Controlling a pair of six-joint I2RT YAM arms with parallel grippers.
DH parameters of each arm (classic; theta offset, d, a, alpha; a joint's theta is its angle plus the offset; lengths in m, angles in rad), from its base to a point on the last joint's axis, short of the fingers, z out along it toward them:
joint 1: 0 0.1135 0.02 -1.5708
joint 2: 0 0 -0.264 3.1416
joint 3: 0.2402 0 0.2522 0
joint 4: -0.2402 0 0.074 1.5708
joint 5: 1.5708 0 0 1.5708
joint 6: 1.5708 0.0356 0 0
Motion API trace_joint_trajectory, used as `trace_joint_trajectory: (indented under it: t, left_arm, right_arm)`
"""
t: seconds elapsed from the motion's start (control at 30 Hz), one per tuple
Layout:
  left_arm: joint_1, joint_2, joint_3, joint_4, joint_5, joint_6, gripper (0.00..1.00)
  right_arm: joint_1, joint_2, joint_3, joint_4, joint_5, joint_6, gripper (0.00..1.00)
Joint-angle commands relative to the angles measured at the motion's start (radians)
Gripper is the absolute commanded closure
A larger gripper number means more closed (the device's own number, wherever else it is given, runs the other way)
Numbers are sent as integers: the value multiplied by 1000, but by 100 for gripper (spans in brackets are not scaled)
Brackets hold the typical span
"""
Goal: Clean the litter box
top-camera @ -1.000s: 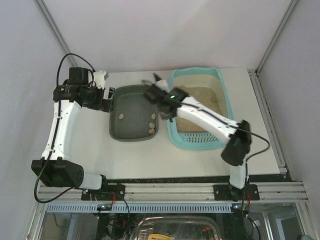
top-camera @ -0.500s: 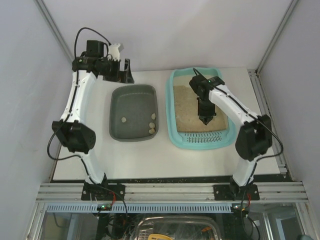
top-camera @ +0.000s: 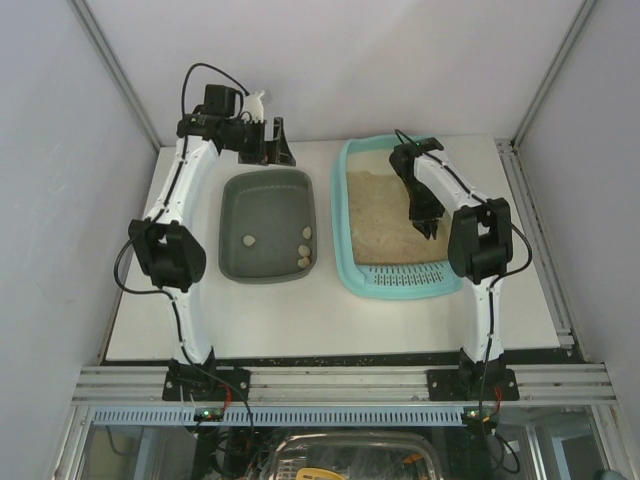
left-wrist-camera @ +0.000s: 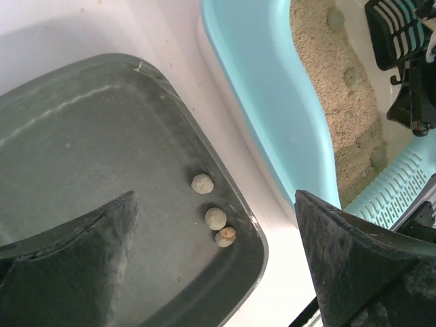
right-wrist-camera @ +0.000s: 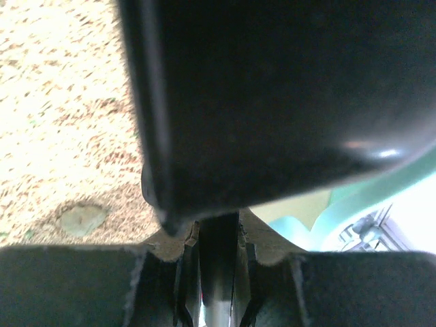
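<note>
a: now that the right gripper (right-wrist-camera: 218, 269) has swung off the grey tray (top-camera: 265, 195) and back over the litter box (top-camera: 405, 282), that's one dump done. a second ago it was above the tray. now the scoop (left-wrist-camera: 392, 30) hangs over the sand at the box's right side.
b: grip ok?
a: jaws look pinched on the scoop handle. the blade fills most of the wrist view.
b: left?
a: left gripper (left-wrist-camera: 214, 272) has pulled up to the tray's far edge. jaws spread wide, holding nothing.
b: box shifted?
a: no. same spot on the bench (top-camera: 250, 320), just right of the tray, slotted end toward the arms.
b: count?
a: four clumps (top-camera: 305, 248) in the tray. at least three lumps (left-wrist-camera: 351, 76) are left in the sand near the scoop. i'd say another pass is due, so it's not finished.
</note>
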Motion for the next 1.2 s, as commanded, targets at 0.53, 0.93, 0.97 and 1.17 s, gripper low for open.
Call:
trace_joint_trajectory:
  t: [0.53,0.93,0.97,1.17]
  left_arm:
    - [4,22,-51,27,8,2,0]
    - [9,13,-98,-14,-9,34,0]
    - [11,9,-105,-15,-10,37,0]
    - [14,-2,-136,-26,-20,49,0]
  right_arm:
    - [-67,93,27,243,-438,-109,100]
    - [-86,-78,-268,583,-864,-104,100]
    - [-92,-91,-298,605,-875,-103,100]
    - [-124,-77,-370,652,-872,-111,100]
